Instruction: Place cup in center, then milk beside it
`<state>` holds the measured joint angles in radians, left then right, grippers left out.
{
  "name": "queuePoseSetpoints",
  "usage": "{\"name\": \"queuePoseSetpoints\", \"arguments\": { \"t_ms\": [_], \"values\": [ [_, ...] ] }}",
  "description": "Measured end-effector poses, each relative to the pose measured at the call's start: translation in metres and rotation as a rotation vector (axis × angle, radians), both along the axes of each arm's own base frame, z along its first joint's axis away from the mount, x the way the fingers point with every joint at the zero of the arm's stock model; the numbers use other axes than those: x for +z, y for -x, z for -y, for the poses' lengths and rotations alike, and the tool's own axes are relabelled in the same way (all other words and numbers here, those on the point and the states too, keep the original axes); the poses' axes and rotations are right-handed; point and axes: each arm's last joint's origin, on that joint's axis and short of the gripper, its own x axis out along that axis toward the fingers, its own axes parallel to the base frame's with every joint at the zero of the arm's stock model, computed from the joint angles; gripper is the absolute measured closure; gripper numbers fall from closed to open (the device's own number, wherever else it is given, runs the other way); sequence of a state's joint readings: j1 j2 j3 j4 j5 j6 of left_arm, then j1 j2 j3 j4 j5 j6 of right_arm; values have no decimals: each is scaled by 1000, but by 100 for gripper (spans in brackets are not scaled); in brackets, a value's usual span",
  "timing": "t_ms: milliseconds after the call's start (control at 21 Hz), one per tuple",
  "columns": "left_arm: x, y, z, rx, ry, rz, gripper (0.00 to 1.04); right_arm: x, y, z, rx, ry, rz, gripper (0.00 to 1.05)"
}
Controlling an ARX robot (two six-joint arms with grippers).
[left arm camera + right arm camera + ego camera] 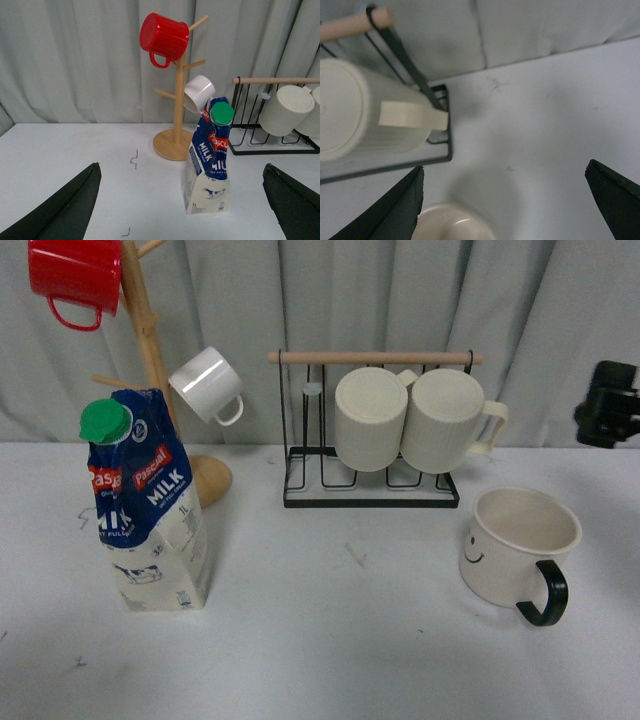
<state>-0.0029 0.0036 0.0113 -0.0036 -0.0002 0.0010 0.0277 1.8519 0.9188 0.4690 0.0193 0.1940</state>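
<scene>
The right claw (505, 166) is spread wide and holds nothing. Its fingers are open over bare desk (550, 100), and the rim of the cup (454, 224) just shows near one of them. To take the cup well, I judge the claw should centre over that rim and drop one finger inside the wall and one outside. It should stay away from the black handle (545, 595) and clear of the ribbed mug (355, 115) on the wire rack (370, 495) close by. The cup stands on the desk at the right, well apart from the middle. The right arm (608, 405) hangs raised at the right edge, above and behind the cup. The left claw (181, 167), likewise spread and empty, faces the milk (210, 160), which stands upright at the left.
</scene>
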Motion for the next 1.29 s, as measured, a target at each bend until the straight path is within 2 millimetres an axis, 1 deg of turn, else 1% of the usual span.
{"name": "queuePoseSetpoints", "arguments": {
  "t_ms": [48, 143, 429, 524, 714, 762, 857, 905, 1143, 1286],
  "values": [
    [0, 0, 0, 0, 0, 0, 7, -3, -12, -12, 28, -21, -81, 6],
    [0, 0, 0, 0, 0, 0, 7, -9, -15, -19, 57, -39, -152, 6],
    [0, 0, 0, 0, 0, 0, 7, -33, -12, -22, 67, -61, -314, 6],
    [0, 0, 0, 0, 0, 0, 7, -36, -12, -21, 75, -76, -320, 6],
    [0, 0, 0, 0, 0, 0, 7, -48, -10, -22, 78, -87, -344, 7],
    [0, 0, 0, 0, 0, 0, 7, -49, -9, -22, 78, -88, -343, 16],
    [0, 0, 0, 0, 0, 0, 7, -50, -9, -22, 76, -88, -341, 21],
    [0, 0, 0, 0, 0, 0, 7, -50, -8, -22, 76, -87, -343, 27],
    [0, 0, 0, 0, 0, 0, 7, -50, -9, -19, 72, -90, -341, 47],
    [0, 0, 0, 0, 0, 0, 7, -50, -8, -18, 70, -91, -342, 56]
  ]
}}
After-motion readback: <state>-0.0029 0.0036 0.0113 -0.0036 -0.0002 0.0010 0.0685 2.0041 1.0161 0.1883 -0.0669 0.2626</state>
